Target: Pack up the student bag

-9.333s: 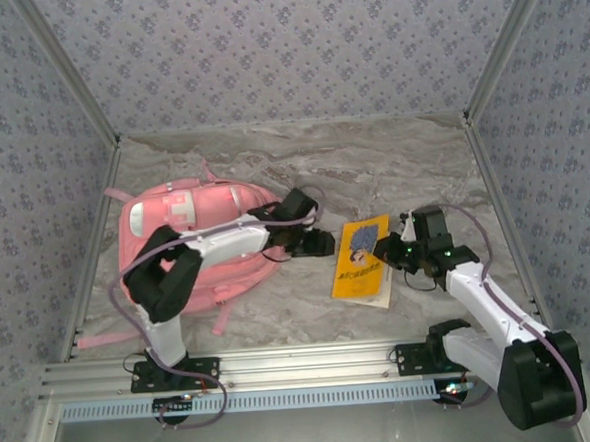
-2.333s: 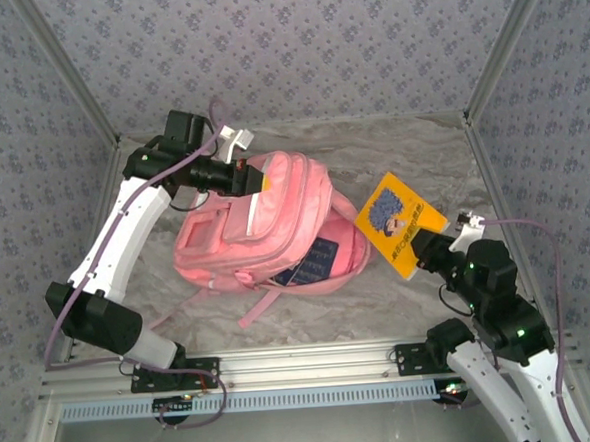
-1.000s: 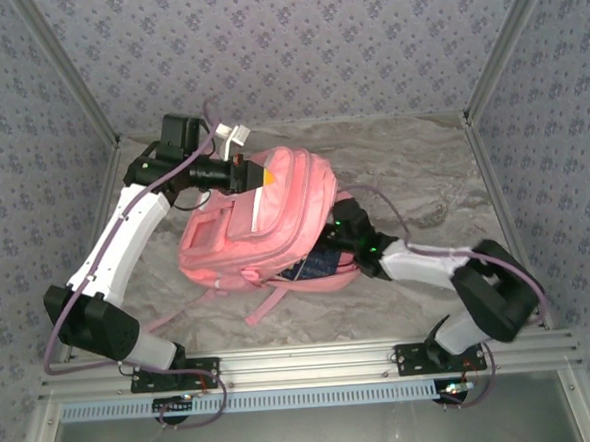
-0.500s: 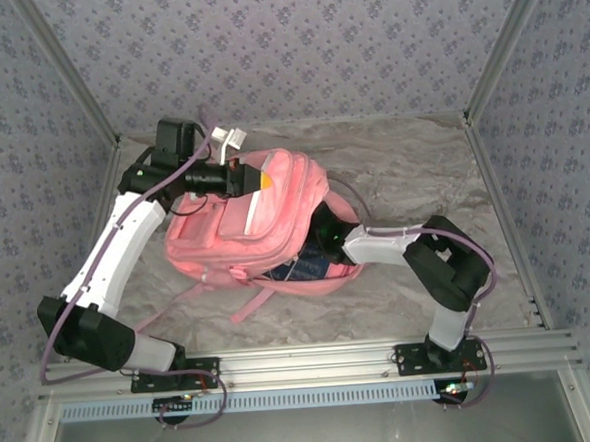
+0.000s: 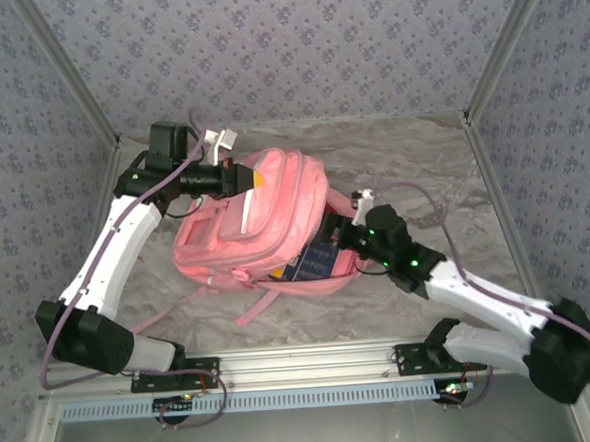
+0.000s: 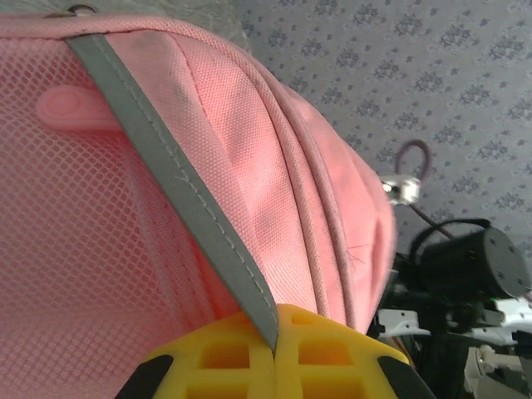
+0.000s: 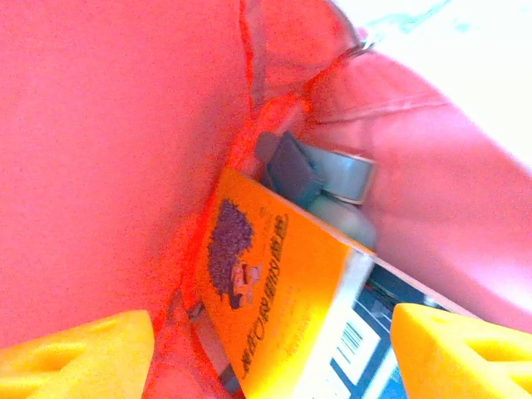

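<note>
The student bag (image 5: 265, 218) is a big pink backpack lying mid-table with its mouth held open toward the right. My left gripper (image 5: 250, 178) is shut on the grey trim strip (image 6: 179, 179) at the bag's top edge, its yellow fingers (image 6: 332, 349) pinching the strip and lifting it. The right gripper (image 5: 342, 236) sits at the bag's mouth. In the right wrist view the right gripper (image 7: 270, 366) is open, its fingertips apart on either side of an orange book (image 7: 274, 291) that rests inside the bag (image 7: 108, 125), free of them.
Inside the bag a dark blue book (image 5: 313, 263) with a barcode (image 7: 353, 345) lies under the orange one, and a grey capped bottle (image 7: 328, 179) lies deeper. Pink straps (image 5: 255, 306) trail toward the near rail. Patterned walls enclose the marble table (image 5: 422, 163).
The right gripper carried the orange book into the bag, opened and let it go, then drew back to the mouth. The left gripper took hold of the bag, shifting it slightly left.
</note>
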Tool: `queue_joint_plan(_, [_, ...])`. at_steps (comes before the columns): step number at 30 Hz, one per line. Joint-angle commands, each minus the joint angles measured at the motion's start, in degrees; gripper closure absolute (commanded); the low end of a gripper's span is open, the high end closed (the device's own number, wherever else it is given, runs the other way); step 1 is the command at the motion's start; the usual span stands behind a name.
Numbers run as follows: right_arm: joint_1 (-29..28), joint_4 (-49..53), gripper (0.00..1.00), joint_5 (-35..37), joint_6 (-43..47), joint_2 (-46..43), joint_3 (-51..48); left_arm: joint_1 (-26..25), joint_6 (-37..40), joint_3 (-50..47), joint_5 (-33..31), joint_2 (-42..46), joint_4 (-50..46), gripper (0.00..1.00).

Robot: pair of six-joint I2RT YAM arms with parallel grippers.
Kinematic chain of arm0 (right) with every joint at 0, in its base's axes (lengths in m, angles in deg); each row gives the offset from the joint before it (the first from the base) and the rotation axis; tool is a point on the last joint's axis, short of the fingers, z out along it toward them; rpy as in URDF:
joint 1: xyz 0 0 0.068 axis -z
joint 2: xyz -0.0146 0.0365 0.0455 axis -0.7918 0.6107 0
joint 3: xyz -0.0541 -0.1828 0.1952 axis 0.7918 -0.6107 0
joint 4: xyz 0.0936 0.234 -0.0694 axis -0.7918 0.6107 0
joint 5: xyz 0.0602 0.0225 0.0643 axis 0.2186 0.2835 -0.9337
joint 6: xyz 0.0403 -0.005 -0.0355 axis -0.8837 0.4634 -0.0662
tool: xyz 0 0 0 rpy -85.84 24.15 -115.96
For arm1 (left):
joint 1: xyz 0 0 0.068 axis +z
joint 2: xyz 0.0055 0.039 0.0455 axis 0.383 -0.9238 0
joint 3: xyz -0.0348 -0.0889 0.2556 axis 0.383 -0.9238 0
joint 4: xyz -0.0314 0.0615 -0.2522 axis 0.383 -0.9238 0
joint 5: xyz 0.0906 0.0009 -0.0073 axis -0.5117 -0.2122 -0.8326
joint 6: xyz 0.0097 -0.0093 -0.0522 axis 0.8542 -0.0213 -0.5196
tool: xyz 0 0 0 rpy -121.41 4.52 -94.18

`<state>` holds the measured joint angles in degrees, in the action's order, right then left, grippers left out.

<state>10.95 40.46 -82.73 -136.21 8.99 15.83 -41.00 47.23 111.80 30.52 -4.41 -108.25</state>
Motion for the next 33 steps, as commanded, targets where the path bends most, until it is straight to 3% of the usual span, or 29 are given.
queue_joint_plan(1, [0.7, 13.8, 0.24, 8.1, 3.8, -9.4, -1.8, 0.0, -0.9, -0.1, -1.7, 2.1, 6.7, 1.0])
queue_joint_plan(5, [1.2, 26.2, 0.25, 18.0, 2.9, -22.5, -3.6, -4.8, -0.4, -0.6, -13.1, -1.2, 4.7, 0.94])
queue_joint_plan(8, [1.5, 29.0, 0.26, 20.6, 2.9, -29.5, -5.7, -11.5, 0.3, 1.9, -19.4, -6.7, 4.4, 0.89])
queue_joint_plan(12, [1.7, 30.8, 0.27, 19.4, 3.3, -31.1, -5.6, -17.1, -0.5, 7.1, -24.0, -15.9, 2.2, 0.87])
queue_joint_plan(17, [1.5, 30.0, 0.27, 15.4, 5.9, -30.2, -3.9, -19.9, -2.5, 8.6, -27.9, -20.6, 0.9, 0.69])
queue_joint_plan(25, [-2.8, 30.2, 0.28, 13.1, 9.6, -26.4, -3.0, -18.4, -2.4, 2.9, -35.1, -6.1, 1.3, 0.58])
queue_joint_plan(33, [-9.3, 27.2, 0.32, 10.1, 13.2, -15.7, 0.4, -15.9, -9.5, -14.4, -43.4, 14.7, -0.4, 0.52])
